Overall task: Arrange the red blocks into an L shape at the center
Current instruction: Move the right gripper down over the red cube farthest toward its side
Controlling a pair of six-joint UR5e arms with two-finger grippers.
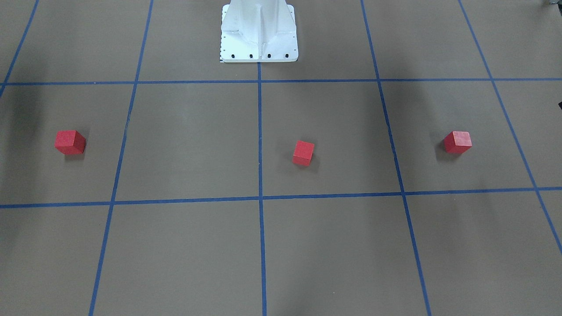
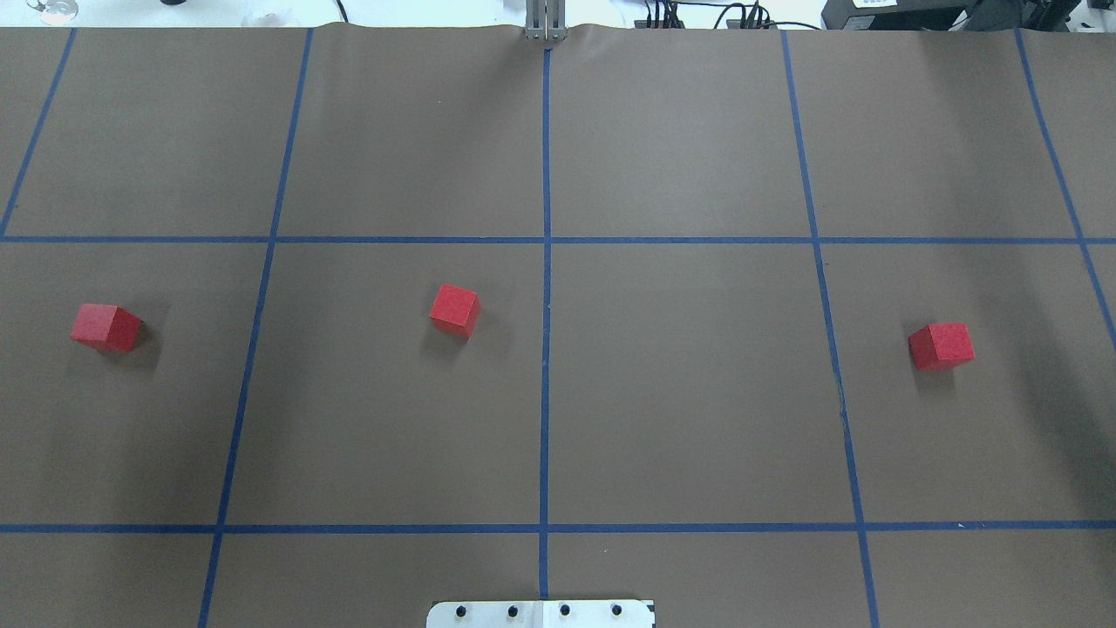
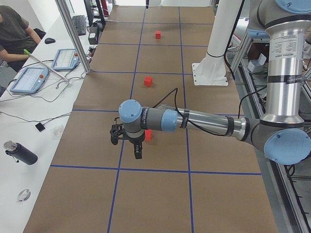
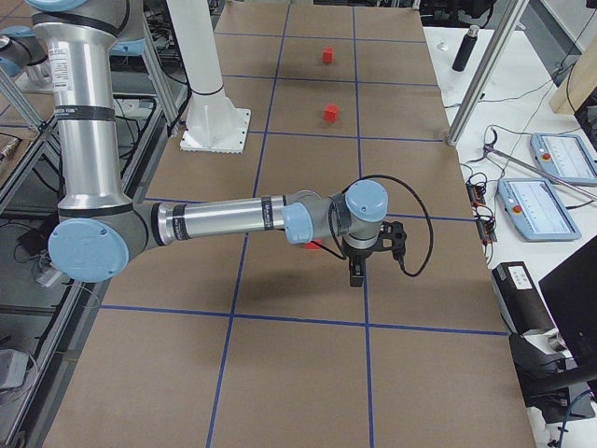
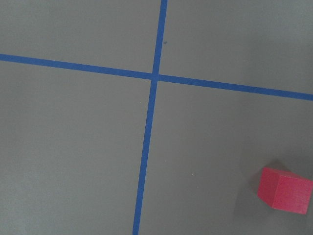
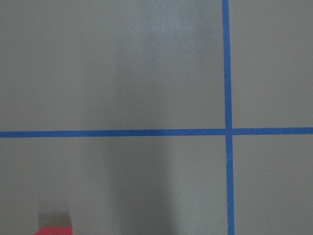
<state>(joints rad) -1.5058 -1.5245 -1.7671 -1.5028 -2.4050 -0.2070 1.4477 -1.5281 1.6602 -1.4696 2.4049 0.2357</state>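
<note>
While all three red blocks are resting apart on the brown counter, I am holding both arms out low over it. The middle red block is sitting out in front of my white pedestal. It is a little to the pedestal's left, near the blue tape line running straight out from the pedestal. The left red block is lying well off to the pedestal's left and the right red block well off to its right. Both are about as far forward of the pedestal as the middle one. Each is standing flat on a face, turned slightly askew to the tape.

My left arm is stretching out on the pedestal's left. My left pincer is hanging point-down above the counter near the left red block, with the wrist hiding part of that block in the side view. My left wrist camera is catching the block at its lower right corner.

My right arm is reaching out on the pedestal's right. My right pincer is hanging near the right red block, of which only a sliver is peeking past the wrist. Only the side views are showing the pincers, so I cannot tell whether either is released or clenched.
</note>
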